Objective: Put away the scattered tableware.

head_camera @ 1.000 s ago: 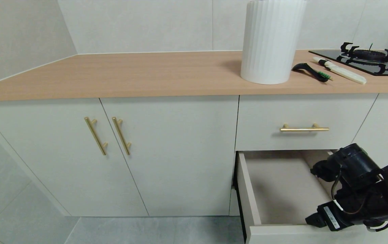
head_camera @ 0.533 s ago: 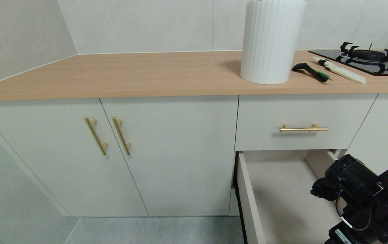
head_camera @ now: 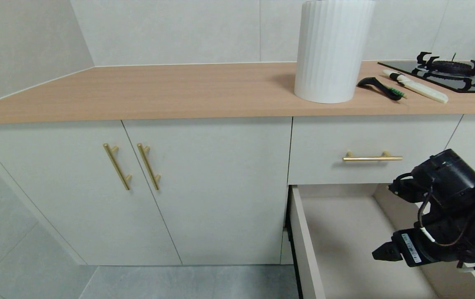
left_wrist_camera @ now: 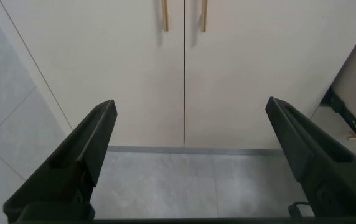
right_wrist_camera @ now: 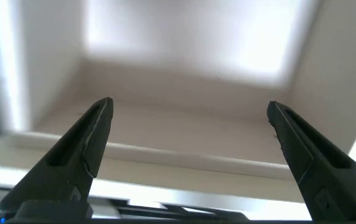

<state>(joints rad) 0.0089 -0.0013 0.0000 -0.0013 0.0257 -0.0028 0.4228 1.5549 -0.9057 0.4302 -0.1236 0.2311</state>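
Tableware (head_camera: 424, 92) is lying farthest off. Nearest, the right gripper (right_wrist_camera: 189, 106) is being held spread over the open drawer (head_camera: 303, 232), and the left gripper (left_wrist_camera: 190, 104) is being held spread before the cabinet doors (left_wrist_camera: 252, 74). Beyond, a black utensil (head_camera: 380, 88) and a white knife (head_camera: 416, 86) are resting on the countertop (head_camera: 179, 89) between the canister (head_camera: 330, 50) and the hob (head_camera: 449, 79).

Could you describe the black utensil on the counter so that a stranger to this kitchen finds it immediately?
Find the white ribbed container on the wooden countertop. Between it and the gas hob lie two utensils, and the black utensil is the one closer to the container. It is dark and curved with a green tip, while its neighbour, the knife, is long and cream-white.
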